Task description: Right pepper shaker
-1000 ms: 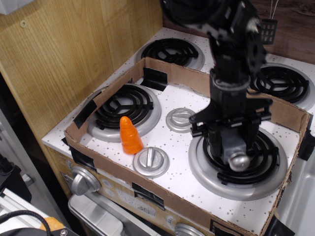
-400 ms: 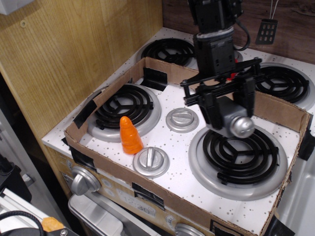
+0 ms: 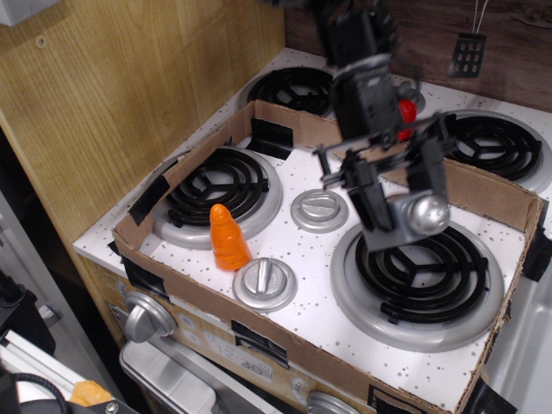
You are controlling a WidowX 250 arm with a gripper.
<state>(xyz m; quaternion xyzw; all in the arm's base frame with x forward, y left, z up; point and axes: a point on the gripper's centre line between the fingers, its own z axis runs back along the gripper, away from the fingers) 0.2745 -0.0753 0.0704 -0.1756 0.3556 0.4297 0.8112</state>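
The toy stove top (image 3: 293,250) is white with dark speckles, fenced by a low cardboard wall (image 3: 285,345). The orange carrot (image 3: 228,237) stands upright on it, touching the front edge of the left burner (image 3: 217,194). Just right of the carrot lie 2 flat silver knobs (image 3: 266,283), 1 nearer the front, 1 (image 3: 318,210) farther back. Well right of the carrot sits the large burner (image 3: 418,280).

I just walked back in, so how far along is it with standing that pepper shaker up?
Done: the gripper has the pepper shaker clamped and raised above the front right burner. In hand: it is tilted, silver ball top pointing sideways. Left: turn it upright, set it down, let go.
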